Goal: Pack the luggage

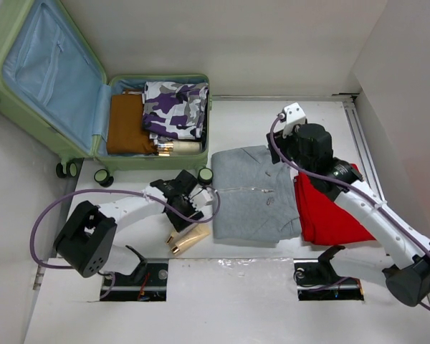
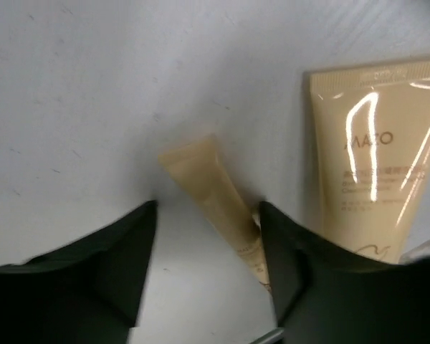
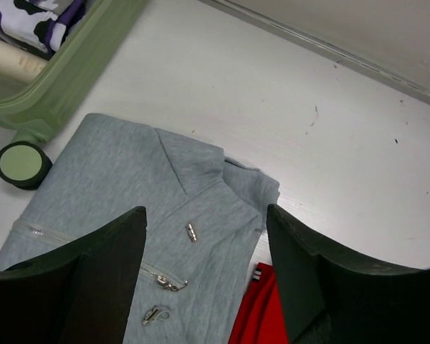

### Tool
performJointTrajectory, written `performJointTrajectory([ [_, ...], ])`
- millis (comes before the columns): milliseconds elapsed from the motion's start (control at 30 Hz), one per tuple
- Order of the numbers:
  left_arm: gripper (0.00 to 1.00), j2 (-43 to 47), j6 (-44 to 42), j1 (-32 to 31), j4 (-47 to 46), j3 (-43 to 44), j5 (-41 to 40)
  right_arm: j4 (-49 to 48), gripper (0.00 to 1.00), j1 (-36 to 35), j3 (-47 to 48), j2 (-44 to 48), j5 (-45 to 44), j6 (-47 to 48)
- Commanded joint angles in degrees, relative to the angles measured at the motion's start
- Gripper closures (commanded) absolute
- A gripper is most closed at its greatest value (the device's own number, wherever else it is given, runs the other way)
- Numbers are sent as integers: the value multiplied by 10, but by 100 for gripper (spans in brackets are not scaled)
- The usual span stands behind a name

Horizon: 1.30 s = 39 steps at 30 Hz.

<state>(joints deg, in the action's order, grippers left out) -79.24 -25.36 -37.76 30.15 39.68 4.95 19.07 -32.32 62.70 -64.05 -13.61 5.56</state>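
Note:
The luggage (image 1: 156,163) lies open at the back left, its lid (image 1: 36,72) with blue lining raised and leaning back. A brown garment (image 1: 125,125), a purple camouflage garment (image 1: 175,107) and a cream bottle (image 1: 179,148) lie inside. My left gripper (image 1: 192,209) hangs low over two beige tubes (image 1: 186,240) near the table's front. A thin tube (image 2: 215,190) lies between its parted fingers (image 2: 208,208), against the right one, and a wider tube (image 2: 373,165) lies to the right. My right gripper (image 3: 206,215) is open above the collar of a grey zip sweater (image 3: 129,186).
The grey sweater (image 1: 251,193) is folded at the table's middle, with a folded red garment (image 1: 330,211) at its right under my right arm. A luggage wheel (image 3: 20,163) sits next to the sweater's corner. White walls close in the back and the right.

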Motion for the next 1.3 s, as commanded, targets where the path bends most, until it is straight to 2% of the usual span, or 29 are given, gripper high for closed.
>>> performJointTrajectory([
  [0, 52, -42, 1, 1, -84, -27, -110, -3, 27, 6, -5, 28, -11, 1],
  [67, 68, -36, 1, 1, -84, -20, -121, -3, 27, 11, -5, 34, -11, 6],
  [100, 85, -27, 1, 1, -79, -20, -121, -3, 27, 11, -5, 39, -11, 6],
  [133, 96, -16, -6, 1, -72, -13, -133, -3, 27, 16, -5, 39, -11, 11],
  [167, 100, -9, -6, 1, -72, -13, -141, -8, 26, 16, -5, 39, -11, 11],
  [400, 100, 71, -65, 1, -26, 21, -194, -27, 26, 22, 1, 33, 6, 28],
  [600, 100, 173, -159, 1, 26, 104, -232, -55, 26, 22, 26, -5, 45, 64],
  [767, 100, 230, -233, 1, 5, 166, -256, -61, 26, 27, 65, -53, 86, 85],
  [867, 100, 241, -317, 15, -34, 172, -293, -85, 26, 27, 80, -79, 111, 92],
  [933, 100, 232, -361, 37, -82, 172, -307, -91, 26, 27, 88, -103, 121, 98],
  [967, 100, 216, -402, 72, -97, 172, -307, -96, 26, 32, 95, -113, 132, 103],
  [1067, 100, 163, -453, 138, -124, 216, -254, -96, 26, 32, 122, -150, 142, 110],
  [1133, 100, 130, -503, 205, -147, 244, -233, -102, 26, 32, 135, -165, 148, 116],
  [1200, 100, 83, -542, 268, -169, 250, -185, -107, 26, 38, 142, -188, 161, 122],
  [1267, 100, 55, -602, 303, -213, 257, -148, -107, 26, 50, 155, -211, 173, 122],
])
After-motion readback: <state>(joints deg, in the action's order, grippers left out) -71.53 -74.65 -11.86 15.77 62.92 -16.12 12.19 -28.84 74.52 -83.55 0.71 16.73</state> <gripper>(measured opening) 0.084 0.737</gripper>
